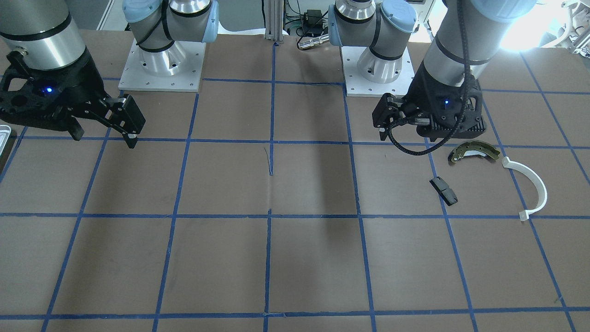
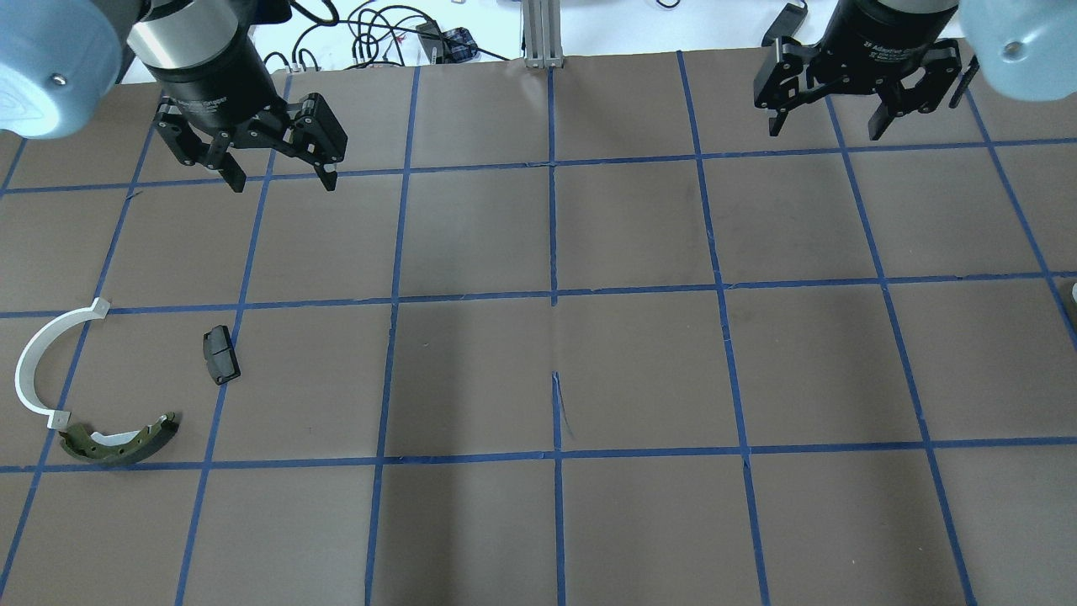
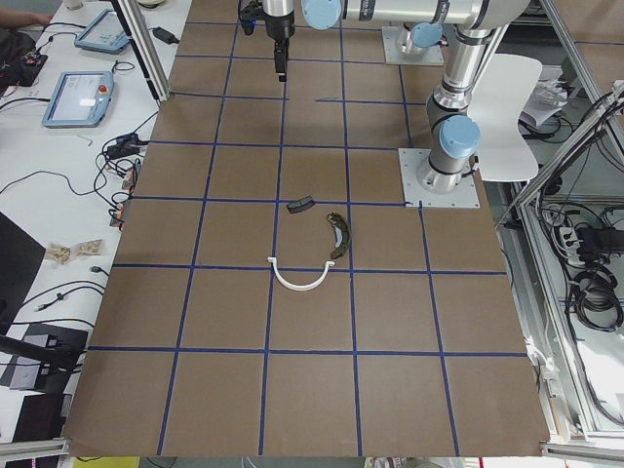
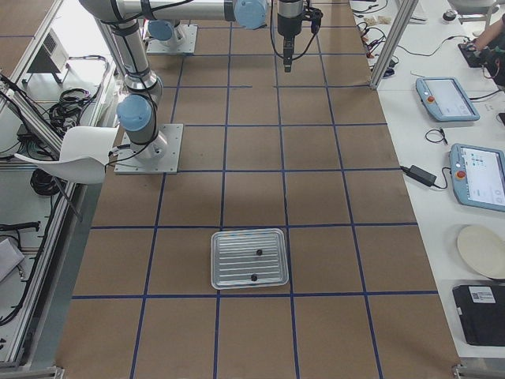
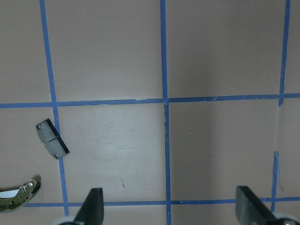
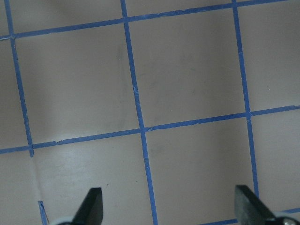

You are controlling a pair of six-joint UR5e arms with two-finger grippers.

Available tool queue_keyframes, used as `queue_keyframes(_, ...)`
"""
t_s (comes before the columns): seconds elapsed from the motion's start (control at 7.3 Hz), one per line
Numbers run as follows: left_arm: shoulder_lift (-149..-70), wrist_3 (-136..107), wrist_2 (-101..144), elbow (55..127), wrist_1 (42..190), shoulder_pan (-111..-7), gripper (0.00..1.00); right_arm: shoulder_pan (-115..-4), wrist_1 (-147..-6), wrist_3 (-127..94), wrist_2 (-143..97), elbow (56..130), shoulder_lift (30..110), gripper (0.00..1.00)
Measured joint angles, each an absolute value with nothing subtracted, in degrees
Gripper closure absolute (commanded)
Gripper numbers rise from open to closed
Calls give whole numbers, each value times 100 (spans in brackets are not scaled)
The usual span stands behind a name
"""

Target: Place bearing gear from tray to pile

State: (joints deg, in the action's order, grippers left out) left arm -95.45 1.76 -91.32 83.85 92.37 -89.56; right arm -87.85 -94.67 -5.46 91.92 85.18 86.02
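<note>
Left gripper point(image 2: 283, 183) and right gripper point(image 2: 825, 132) hang spread wide above the table point(image 2: 639, 379), apart from pile point(image 2: 220, 354) and tray point(image 4: 233, 264).

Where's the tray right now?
The tray lies flat at the table's end on the robot's right, seen whole in the exterior right view, with two small dark parts on it.

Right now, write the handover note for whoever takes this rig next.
Hands: left hand and right hand are both open, empty and raised.
Tray: at the robot's right end, with two small dark pieces on it, too small to name.
Pile: at the robot's left end, made up of brake shoe, white half-ring and black block.
Done: nothing added to the pile.
Left: the whole move, tray to pile.
</note>
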Motion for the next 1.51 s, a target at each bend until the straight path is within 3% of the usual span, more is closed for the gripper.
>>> queue_keyframes(0.82,-9553,176,-9132,8385,9237,-8956,0,-8710,-9189,-200,9411,8556,8594,0)
queue_keyframes(1.1,-9554,176,-9132,8385,9237,-8956,0,-8342,-9015,1102,9540,8557,8658,0)
queue_keyframes(1.51,-9554,176,-9132,8385,9237,-8956,0,-6736,-9006,4401,9584,8577,8764,0)
